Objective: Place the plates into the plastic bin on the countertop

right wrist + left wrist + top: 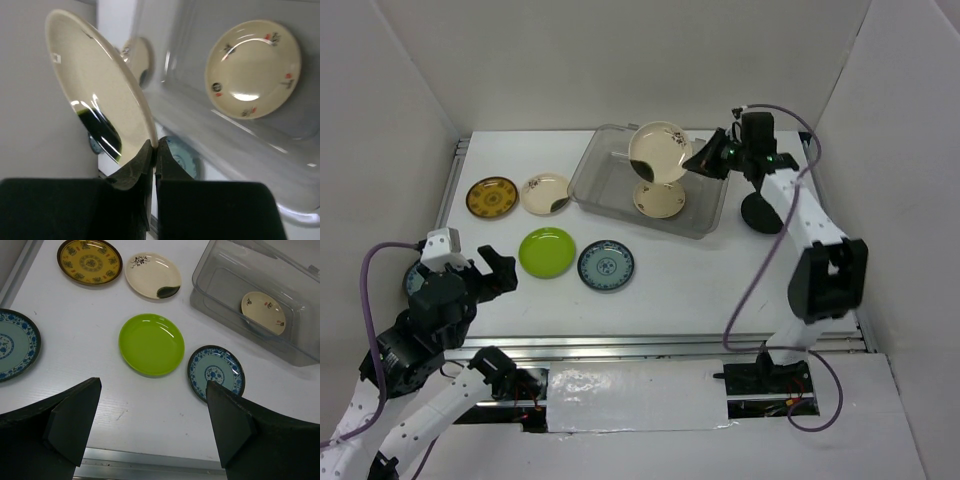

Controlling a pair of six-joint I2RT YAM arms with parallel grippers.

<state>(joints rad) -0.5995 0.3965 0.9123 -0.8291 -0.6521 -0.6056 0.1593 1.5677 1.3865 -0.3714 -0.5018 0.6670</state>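
My right gripper (155, 147) is shut on the rim of a cream plate (95, 95) with a dark mark, holding it tilted on edge over the plastic bin (595, 170). A second cream plate (658, 198) lies flat inside the bin. On the countertop lie a mustard plate (492, 197), a cream plate (546, 193), a lime green plate (547, 251) and a blue plate (606, 265). My left gripper (152, 425) hangs open and empty over the left part of the countertop, beside another blue plate (15, 342). A black plate (760, 212) sits partly under the right arm.
White walls close in the countertop on three sides. A metal rail (620, 345) runs along its front edge. The bin stands at the back centre, with the right arm reaching over its right end.
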